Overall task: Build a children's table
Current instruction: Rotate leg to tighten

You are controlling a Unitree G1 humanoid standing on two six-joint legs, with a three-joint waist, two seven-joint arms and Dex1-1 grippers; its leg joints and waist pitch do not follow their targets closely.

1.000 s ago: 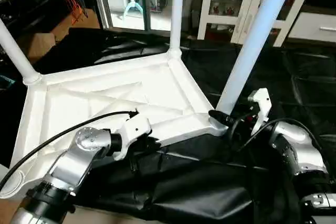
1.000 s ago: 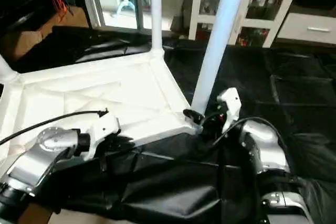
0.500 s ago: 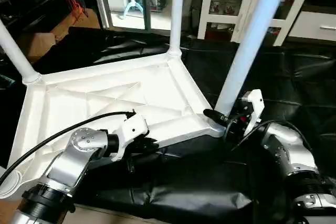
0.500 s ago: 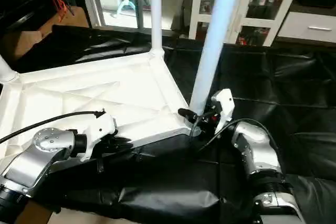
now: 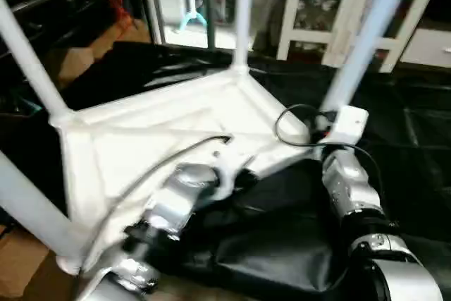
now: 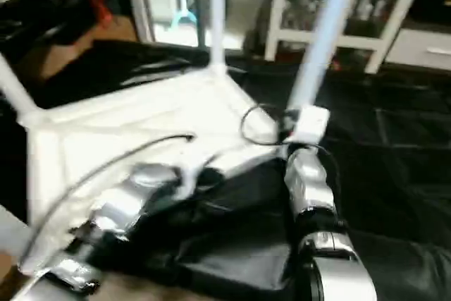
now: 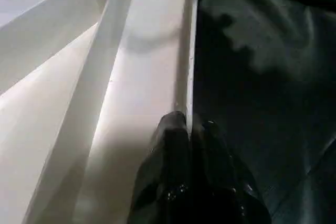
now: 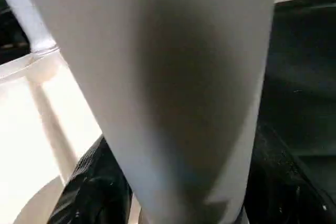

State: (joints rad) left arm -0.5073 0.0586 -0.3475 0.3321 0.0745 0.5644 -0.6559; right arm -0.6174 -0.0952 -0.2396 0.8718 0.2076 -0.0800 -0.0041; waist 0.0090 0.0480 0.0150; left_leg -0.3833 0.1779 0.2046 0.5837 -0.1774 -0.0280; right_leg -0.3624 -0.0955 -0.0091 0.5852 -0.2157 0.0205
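The tabletop (image 5: 176,121) lies upside down on the black sheet (image 5: 423,146), its X-ribbed underside facing up, and serves as the landmark here. At its left side two legs already stand in their sockets: one at the near-left corner (image 5: 32,209) and one at the far-left corner (image 5: 28,58). Along the near edge of the tabletop, the left gripper (image 7: 189,129) has its fingers pressed together on the thin rim wall, one finger inside and one outside (a pinch that looks meant to steady the piece). Behind it, at the far corner, a third leg (image 5: 242,15) rises upright. At the tabletop's near-right corner, the right gripper (image 8: 178,203) sits low against the fourth leg (image 5: 366,37), its black fingers spread to either side of the tube and seemingly clasping its base. That leg's long axis runs up and away from the fingers, leaning slightly rightward, with the socket directly beneath them. The right arm is clearly the nearer, so pressing the leg straight down along its axis appears to fall to it.
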